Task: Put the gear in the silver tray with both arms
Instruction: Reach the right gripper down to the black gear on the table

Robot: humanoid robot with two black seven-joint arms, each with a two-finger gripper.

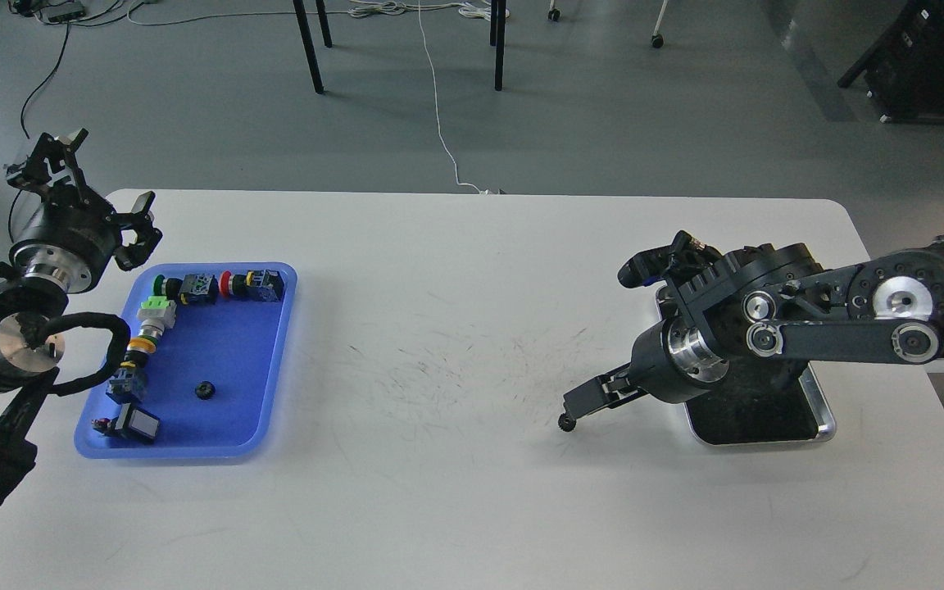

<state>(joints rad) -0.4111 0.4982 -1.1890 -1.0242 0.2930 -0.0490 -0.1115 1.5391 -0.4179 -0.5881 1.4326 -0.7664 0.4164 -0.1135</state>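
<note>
A small black gear lies on the white table, left of the silver tray. My right arm reaches across the tray and hides most of it. My right gripper points down and left, with its tip right above the gear but not yet touching it. It is seen side-on, so its two fingers cannot be told apart. My left gripper is open and empty, raised above the table's far left corner beside the blue tray.
The blue plastic tray at the left holds several push-button switches and a second small black gear. The table ends just beyond the silver tray on the right. Chair legs and cables are on the floor behind.
</note>
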